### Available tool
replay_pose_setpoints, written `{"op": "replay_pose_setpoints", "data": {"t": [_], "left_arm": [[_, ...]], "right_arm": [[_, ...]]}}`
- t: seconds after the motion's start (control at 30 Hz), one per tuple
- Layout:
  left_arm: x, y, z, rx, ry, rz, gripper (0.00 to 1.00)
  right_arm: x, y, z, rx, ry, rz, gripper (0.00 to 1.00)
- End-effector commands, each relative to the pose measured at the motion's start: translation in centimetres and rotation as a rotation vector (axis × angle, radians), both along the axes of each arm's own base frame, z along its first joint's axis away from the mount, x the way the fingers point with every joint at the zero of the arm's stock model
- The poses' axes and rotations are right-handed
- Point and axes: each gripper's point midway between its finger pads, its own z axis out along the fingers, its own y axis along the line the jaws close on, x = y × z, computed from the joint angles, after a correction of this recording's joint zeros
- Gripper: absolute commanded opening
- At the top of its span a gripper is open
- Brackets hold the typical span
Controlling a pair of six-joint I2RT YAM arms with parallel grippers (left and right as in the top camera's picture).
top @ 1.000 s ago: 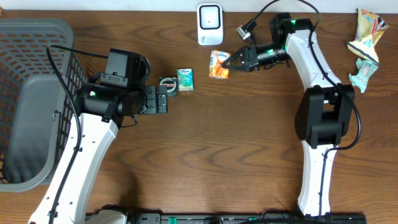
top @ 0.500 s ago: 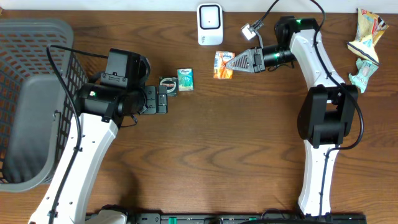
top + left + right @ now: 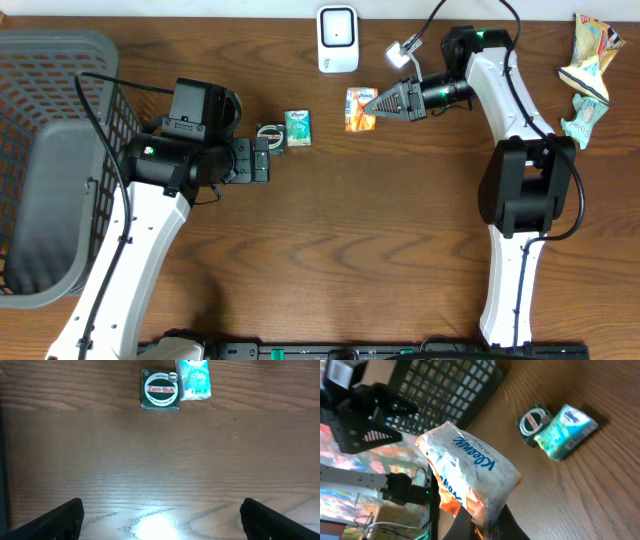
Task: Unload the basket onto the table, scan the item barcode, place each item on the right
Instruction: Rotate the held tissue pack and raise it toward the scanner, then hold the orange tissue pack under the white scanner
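Overhead view: my right claw [image 3: 373,103] is clamped shut on the pack [image 3: 359,107], an orange-and-white tissue pack. I hold it just near and slightly right of the scanner [image 3: 338,39], which stands at the far edge of the surface [image 3: 400,250]. Pack and scanner are apart. My left claw [image 3: 262,160] is spread fully and holds nothing. It hovers just near the tin [image 3: 268,133] and the green pack [image 3: 298,128], left of centre. The basket [image 3: 60,150] sits at the far left.

Right wrist view: the claw pinches the pack [image 3: 470,472] at one end only. The rest of it stands out tilted and unsupported. No barcode shows on the visible faces, and I cannot tell which face carries it.

Hazards from here, as judged:

1. Slip or twist. Cause: a soft wrapper held by a narrow end grip. A fast wrist turn could swing the pack loose.
2. No read. Cause: the barcode face turned away from the scanner, or the wrapper creased across the code.
3. Contact with the scanner. Cause: little clearance. A careless advance toward the far edge could push or tip it.
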Motion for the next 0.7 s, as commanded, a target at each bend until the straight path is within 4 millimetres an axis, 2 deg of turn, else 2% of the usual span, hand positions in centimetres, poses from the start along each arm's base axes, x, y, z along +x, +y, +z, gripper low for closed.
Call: {"op": "replay_pose_setpoints", "data": {"t": [0.0, 0.07, 0.13, 0.17, 0.2, 0.23, 0.27, 0.33, 0.4, 0.5, 0.57, 0.67], "left_arm": [[0.2, 0.1, 0.6, 0.003, -0.02, -0.002, 0.98], [0.2, 0.1, 0.6, 0.003, -0.02, -0.002, 0.98], [0.2, 0.1, 0.6, 0.003, -0.019, -0.002, 0.98], [0.2, 0.1, 0.6, 0.003, -0.019, -0.002, 0.98], [0.2, 0.1, 0.6, 0.004, -0.019, -0.002, 0.98], [0.2, 0.1, 0.6, 0.003, -0.02, -0.002, 0.98], [0.2, 0.1, 0.6, 0.003, -0.019, -0.002, 0.98], [0.2, 0.1, 0.6, 0.003, -0.019, -0.002, 0.98], [0.2, 0.1, 0.6, 0.003, -0.02, -0.002, 0.98], [0.2, 0.1, 0.6, 0.003, -0.019, -0.002, 0.98], [0.2, 0.1, 0.6, 0.003, -0.019, -0.002, 0.98], [0.2, 0.1, 0.6, 0.003, -0.019, -0.002, 0.98]], "right_arm": [[-0.2, 0.2, 0.0, -0.07, -0.034, 0.019, 0.01], [0.1, 0.1, -1.5, -0.17, 0.005, 0.0, 0.01], [1.1, -0.8, -4.6, -0.4, 0.097, -0.088, 0.01], [1.8, -1.9, -6.5, -0.555, 0.141, -0.167, 0.01], [2.8, -3.8, -8.7, -0.774, 0.163, -0.286, 0.01], [3.8, -6.6, -10.4, -1.046, 0.127, -0.423, 0.01], [4.1, -7.5, -10.6, -1.14, 0.094, -0.467, 0.01], [5.6, -8.4, -10.3, -1.337, -0.068, -0.541, 0.01], [7.2, -8.6, -9.4, -1.432, -0.199, -0.607, 0.01], [10.1, -8.3, -6.8, -1.543, -0.426, -0.753, 0.01], [11.9, -7.4, -4.8, -1.573, -0.571, -0.816, 0.01], [14.5, -3.8, -2.6, -1.49, -0.768, -0.794, 0.01]]}}
